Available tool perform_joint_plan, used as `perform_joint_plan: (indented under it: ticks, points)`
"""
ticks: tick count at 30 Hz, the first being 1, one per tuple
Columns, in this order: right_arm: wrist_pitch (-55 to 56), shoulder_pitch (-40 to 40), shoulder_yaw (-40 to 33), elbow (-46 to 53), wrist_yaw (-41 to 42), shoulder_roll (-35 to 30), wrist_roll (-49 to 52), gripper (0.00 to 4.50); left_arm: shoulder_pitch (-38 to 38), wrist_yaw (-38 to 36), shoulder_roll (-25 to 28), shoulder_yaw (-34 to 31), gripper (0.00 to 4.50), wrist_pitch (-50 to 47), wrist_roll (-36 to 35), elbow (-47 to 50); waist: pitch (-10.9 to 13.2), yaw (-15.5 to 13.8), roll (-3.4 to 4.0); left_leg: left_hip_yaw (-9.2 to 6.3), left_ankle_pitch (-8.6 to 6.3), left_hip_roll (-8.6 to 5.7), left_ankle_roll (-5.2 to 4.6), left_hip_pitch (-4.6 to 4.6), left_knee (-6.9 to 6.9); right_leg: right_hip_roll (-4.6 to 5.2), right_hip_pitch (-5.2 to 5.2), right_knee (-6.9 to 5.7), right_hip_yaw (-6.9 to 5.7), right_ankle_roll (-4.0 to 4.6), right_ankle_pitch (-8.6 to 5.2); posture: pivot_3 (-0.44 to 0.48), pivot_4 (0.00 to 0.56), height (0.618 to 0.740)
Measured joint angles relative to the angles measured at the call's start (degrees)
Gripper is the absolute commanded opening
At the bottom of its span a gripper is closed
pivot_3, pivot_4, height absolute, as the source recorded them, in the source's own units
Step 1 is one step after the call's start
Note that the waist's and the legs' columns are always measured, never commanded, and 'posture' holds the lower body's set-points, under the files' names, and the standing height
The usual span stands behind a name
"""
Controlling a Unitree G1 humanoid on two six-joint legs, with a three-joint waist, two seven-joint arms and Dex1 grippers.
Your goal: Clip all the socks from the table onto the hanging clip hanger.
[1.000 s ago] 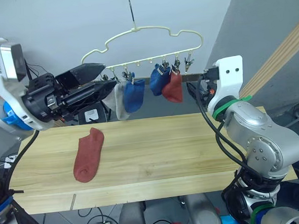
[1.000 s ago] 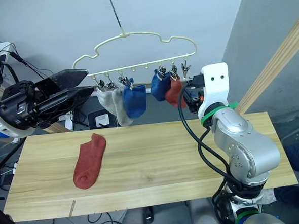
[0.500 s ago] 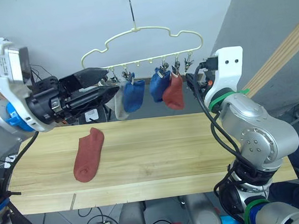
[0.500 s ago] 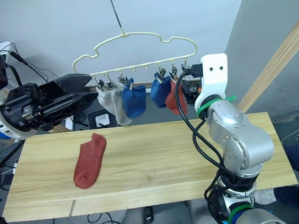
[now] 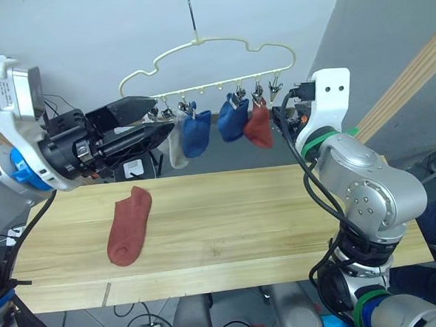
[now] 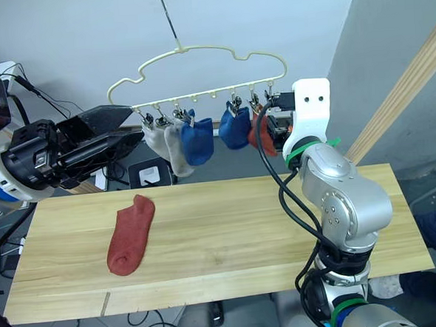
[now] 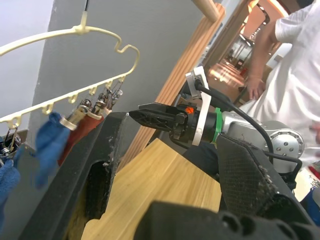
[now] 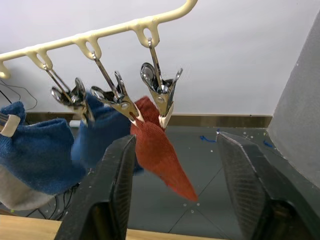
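1. Fingers of the left gripper (image 5: 147,122) stand parted and hold nothing in the left eye view, reaching toward the left end of the hanger (image 5: 208,68). Five socks hang there: two grey (image 5: 174,140), a blue one (image 5: 197,133), another blue (image 5: 233,118) and a red (image 5: 258,126). One red sock (image 5: 130,224) lies flat on the desk (image 5: 229,222), left of centre and well apart from both arms. By my reading the hung-sock step is done and the last sock is up next: an arm must come down, take it by the cuff and lift it to a clip.

2. In the right eye view, the right gripper (image 6: 269,127) sits just beside the hung red sock at the hanger's right end; this view doesn't show how its fingers stand. The desk around the lying sock gives plenty of room, and its front edge is not close to it.

3. Across the left wrist view the left fingers (image 7: 107,165) spread wide with nothing between them, and the right arm (image 7: 200,122) faces them. A person (image 7: 295,75) stands behind, so wide swings that way look risky.

4. Seen from the right wrist, the right fingers (image 8: 117,180) are parted and the hung red sock shows between them; the end clip (image 8: 161,95) looks free for the last sock.
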State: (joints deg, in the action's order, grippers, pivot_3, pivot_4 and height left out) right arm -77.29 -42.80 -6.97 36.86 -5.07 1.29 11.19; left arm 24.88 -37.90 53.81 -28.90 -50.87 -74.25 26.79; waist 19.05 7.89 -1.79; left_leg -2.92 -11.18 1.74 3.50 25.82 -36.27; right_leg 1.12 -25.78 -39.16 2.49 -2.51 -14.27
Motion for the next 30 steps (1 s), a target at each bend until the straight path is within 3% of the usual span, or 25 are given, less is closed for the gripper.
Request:
perform_joint_plan:
  ticks: [30]
  points:
    - [11.97,-1.21,1.66,-11.42,1.2,-0.11,0.03,2.56,-1.59,4.98,0.93,-0.12,3.23,0.15,-2.46,2.03,-0.02,-2.1,-0.03,-0.05,0.04,-0.02,-0.06,-0.03,-0.7,-0.04,0.0,-0.74,0.02,0.0,0.0,-0.087,0.269,0.74]
